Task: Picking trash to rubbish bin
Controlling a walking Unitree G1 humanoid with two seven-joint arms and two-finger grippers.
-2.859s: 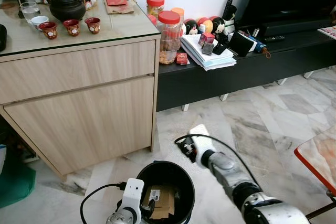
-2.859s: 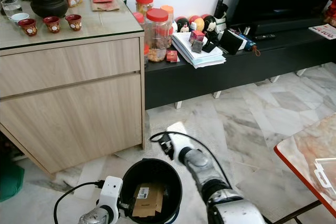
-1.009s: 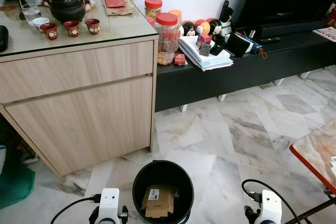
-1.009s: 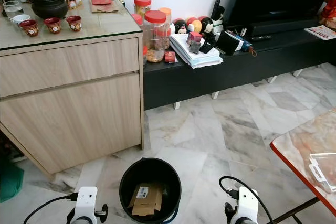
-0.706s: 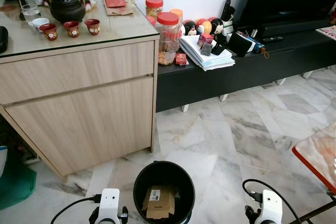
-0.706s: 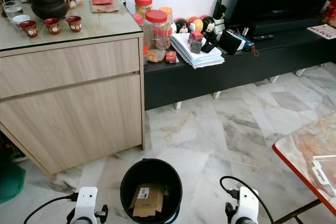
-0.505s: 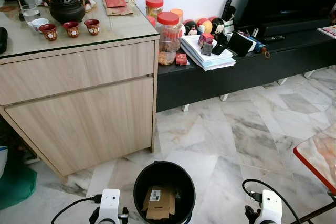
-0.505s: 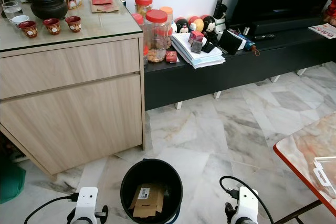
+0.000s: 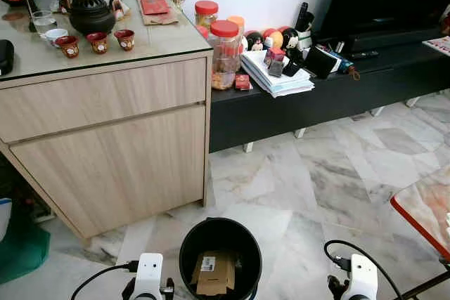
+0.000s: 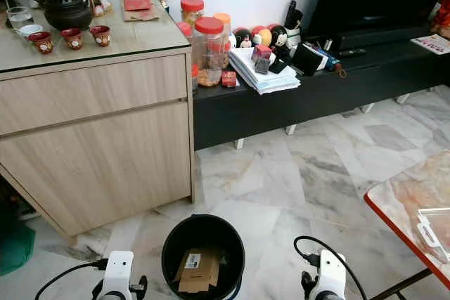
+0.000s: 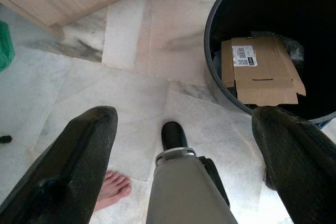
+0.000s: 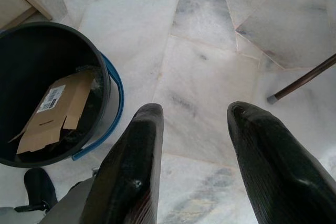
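Your flattened brown cardboard box (image 9: 215, 272) is in the round black plastic bin (image 9: 247, 244); left end effector (image 11: 184, 129) and right end effector (image 12: 194, 129) hang spread, empty. Looks done.

- Both arms hang low at the robot's sides, with just the white wrist housings visible from the head cameras.
- Left wrist (image 9: 148, 279) sits low on the left, a black cable looping from it.
- Right wrist (image 9: 363, 279) sits low on the right, also with a looping black cable.
- Left gripper (image 11: 194, 156) points down, its two black fingers spread wide and holding nothing.
- Right gripper (image 12: 194, 156) points down, fingers parted and holding nothing.
- The robot's own leg and dark foot (image 11: 174, 135) show between the left fingers.
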